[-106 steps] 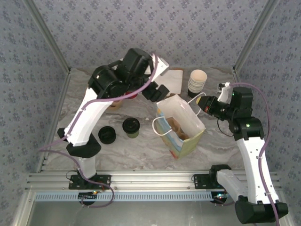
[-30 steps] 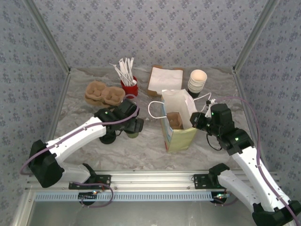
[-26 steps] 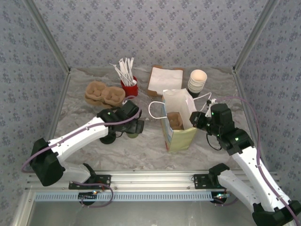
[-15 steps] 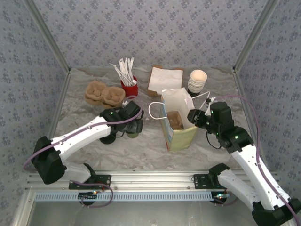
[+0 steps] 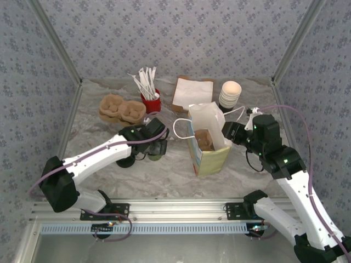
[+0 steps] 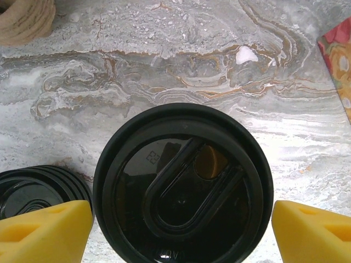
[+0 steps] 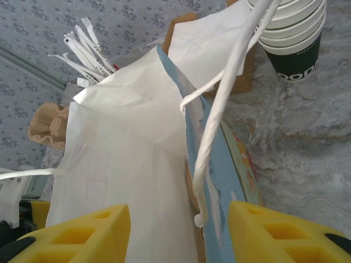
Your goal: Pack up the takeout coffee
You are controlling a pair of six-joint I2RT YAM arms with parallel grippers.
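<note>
- On the marble table (image 6: 164, 66), left of centre: the takeout coffee (image 6: 184, 186) stands upright with its black lid on, long axis vertical. A stack of loose black lids (image 6: 33, 192) sits just beside it on the left.
- Your left gripper (image 6: 181, 233) hangs straight over the cup, looking down on the lid. Its yellow fingers (image 6: 44, 230) are spread wide, one on each side of the lid's rim.
- The wrist view is too close to show whether the pads touch the cup wall. Treat it as unheld.
- The relation that matters is that the cup is centred between the fingers and directly below the wrist. The closing line runs across the cup's width, square to its axis, so no sideways correction looks necessary. My judgement is lower if needed, then squeeze on the olive wall under the lid.
- The left arm is plainly the nearer one.
- The paper bag (image 5: 211, 159) stands upright, mouth up, to the cup's right and a little apart. The carry would go up, then rightward, then down through the mouth.
- Your right gripper (image 7: 181, 235) is at the bag's far side with its fingers parted. The bag's top edge and a white cord handle (image 7: 219, 109) run between them, with nothing pinched.
- Watch the near handle loop on the bag's left, which lies in the cup's likely path.
</note>
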